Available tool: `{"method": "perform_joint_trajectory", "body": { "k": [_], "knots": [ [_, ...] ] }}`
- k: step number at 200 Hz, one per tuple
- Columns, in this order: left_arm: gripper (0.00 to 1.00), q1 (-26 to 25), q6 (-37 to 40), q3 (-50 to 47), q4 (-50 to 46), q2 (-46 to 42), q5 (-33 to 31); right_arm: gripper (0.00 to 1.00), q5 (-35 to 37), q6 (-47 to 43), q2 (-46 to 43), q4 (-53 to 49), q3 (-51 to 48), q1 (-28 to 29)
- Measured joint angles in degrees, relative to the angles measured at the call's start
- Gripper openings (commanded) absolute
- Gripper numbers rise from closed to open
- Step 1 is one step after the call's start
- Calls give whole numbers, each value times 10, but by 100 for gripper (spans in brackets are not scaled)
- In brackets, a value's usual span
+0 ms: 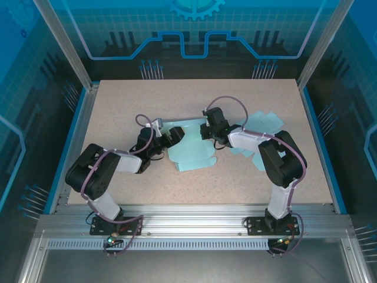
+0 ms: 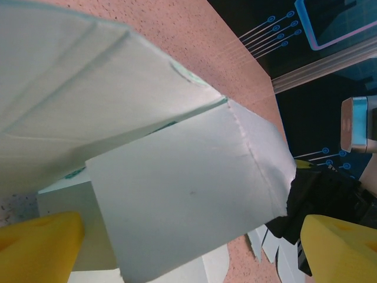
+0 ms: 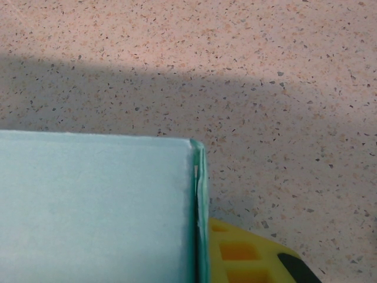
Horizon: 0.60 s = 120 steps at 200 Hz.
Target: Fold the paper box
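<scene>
The pale blue paper box (image 1: 191,148) lies partly folded in the middle of the table, its back wall raised. My left gripper (image 1: 171,137) is at its left side. It stands open in the left wrist view (image 2: 188,250), with a pale box flap (image 2: 188,194) between the wide-apart yellow fingers (image 2: 40,246). My right gripper (image 1: 207,131) is at the box's back right corner. There one yellow finger (image 3: 247,256) presses against the folded wall edge (image 3: 200,206); the other finger is hidden behind the blue panel (image 3: 94,206).
A loose pile of flat pale blue paper blanks (image 1: 263,125) lies right of the box, under the right arm. Bare speckled tabletop (image 1: 194,97) stretches behind the box, with blue rails along both table sides.
</scene>
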Motion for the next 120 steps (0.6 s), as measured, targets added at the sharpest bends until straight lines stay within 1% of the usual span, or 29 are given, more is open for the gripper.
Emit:
{"method": "perform_joint_trajectory", "body": {
  "k": [41,60,90,120],
  "knots": [
    [96,0,0,-5,11,0,0,13,0,0,0,0,0,0],
    [97,0,0,-26,7,-25,4,13,0,0,0,0,0,1],
    [99,0,15,-53,-38,-118,15,13,0,5,0,0,0,3],
    [99,0,45,-51,-121,-244,28,13,0,7,0,0,0,3]
  ]
}}
